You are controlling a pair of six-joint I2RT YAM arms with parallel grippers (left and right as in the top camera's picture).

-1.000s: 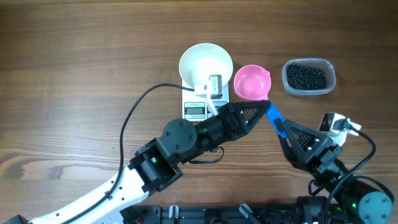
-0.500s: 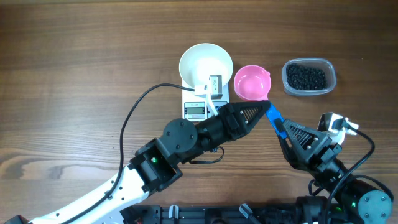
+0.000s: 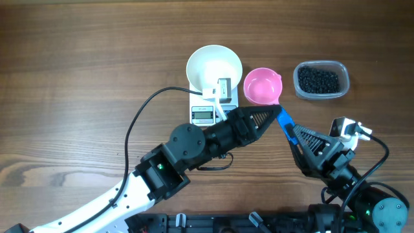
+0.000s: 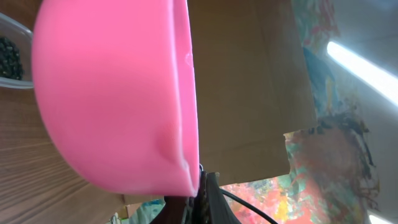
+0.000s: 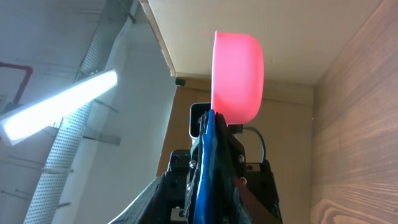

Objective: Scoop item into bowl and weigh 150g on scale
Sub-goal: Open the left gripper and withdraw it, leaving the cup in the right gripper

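Black pellets (image 3: 318, 79) fill a clear tub (image 3: 347, 79) at right. White bowl (image 3: 214, 65) sits on the scale (image 3: 206, 114). Between bowl and tub is a pink scoop (image 3: 262, 86), its blue handle (image 3: 285, 123) pinched by the left gripper (image 3: 277, 115). The right gripper (image 3: 294, 135) meets the handle's end; whether its jaws grip cannot be told.

pink scoop (image 4: 112, 93) fills frame (rim facing right) | black pellets (image 4: 7, 56) in clear tub (image 4: 10, 23), upper left

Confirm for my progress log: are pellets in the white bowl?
No, the white bowl is bare inside; the pellets lie in the clear tub.
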